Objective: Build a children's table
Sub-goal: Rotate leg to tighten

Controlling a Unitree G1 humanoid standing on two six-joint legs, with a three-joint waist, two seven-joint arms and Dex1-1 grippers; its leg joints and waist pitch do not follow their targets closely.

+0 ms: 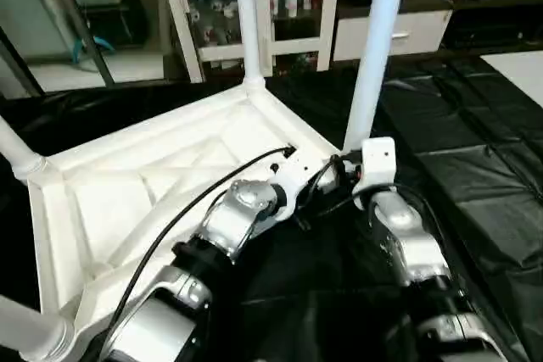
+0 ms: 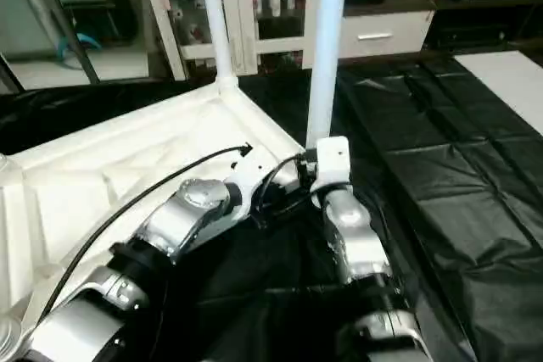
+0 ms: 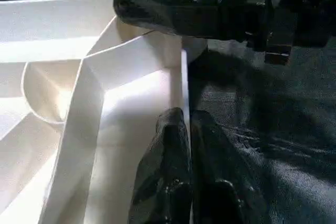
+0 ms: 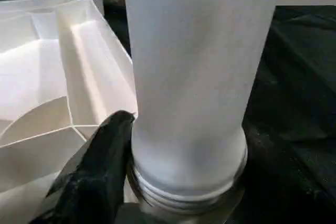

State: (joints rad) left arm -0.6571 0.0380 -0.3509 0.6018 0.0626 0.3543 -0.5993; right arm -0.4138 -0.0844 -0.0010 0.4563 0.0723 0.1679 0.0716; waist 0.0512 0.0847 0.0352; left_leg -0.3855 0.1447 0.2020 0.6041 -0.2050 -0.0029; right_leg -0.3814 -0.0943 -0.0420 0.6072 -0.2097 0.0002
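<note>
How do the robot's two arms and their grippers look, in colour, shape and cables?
Both forearms are rounded shiny silver shells with black joint rings. The left arm has a thin black cable arching over it. The right arm ends in a white boxy wrist block. The left gripper has glossy black fingers.

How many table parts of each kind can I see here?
table top: 1
legs: 4
Total: 5
</note>
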